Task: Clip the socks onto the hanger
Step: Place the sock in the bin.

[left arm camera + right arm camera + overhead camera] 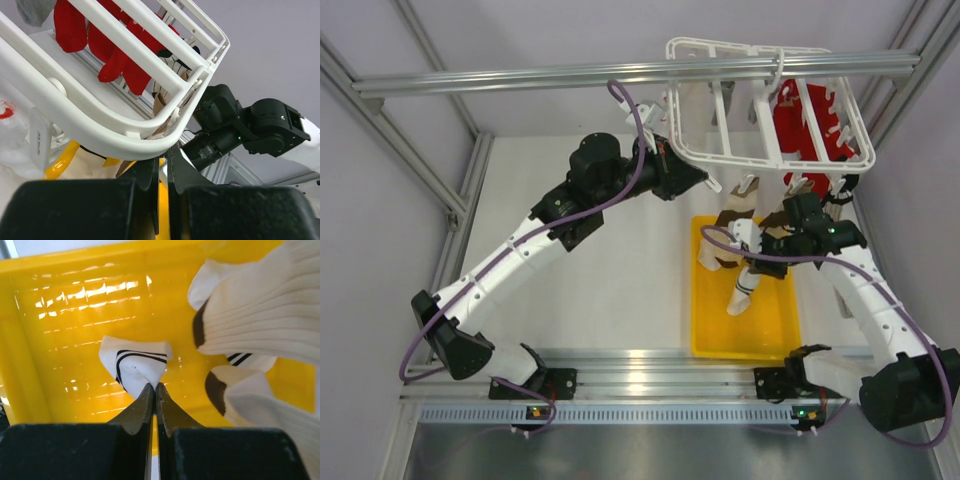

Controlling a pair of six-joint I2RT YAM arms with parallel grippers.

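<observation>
L end effector (161,162): fingers nearly together, only a thin slit btwn them. Tips are pressed up under the curved corner of the hanger (100,132). Can't tell if they nip a clip or the rim itself. In the top view this arm reaches to the hanger's lower-left corner, center of frame.

R end effector (154,386): fingers together, clamped on a fold of the striped sock (135,365), which is white w/ thin dark lines. In the top view the sock dangles from the tips, center-right of frame, above the yellow tray (720,330). Can't tell if its low end touches the tray floor.

Hanger: upper right of the top view, hooked over the metal crossbar (520,78), frame tilted. Red garment (800,125) hangs inside it at the right. A cream-and-brown sock (745,198) hangs just under the hanger's lower edge, btwn the two end effectors.

Other socks (250,315): right side of the R wrist view, ribbed cream w/ dark brown patches, bunched together and close to the camera, yellow tray behind them. Can't tell from there if they hang or lie.

Tray sits on the white desk (620,280), lower center-right of the top view, just left of the R arm.
</observation>
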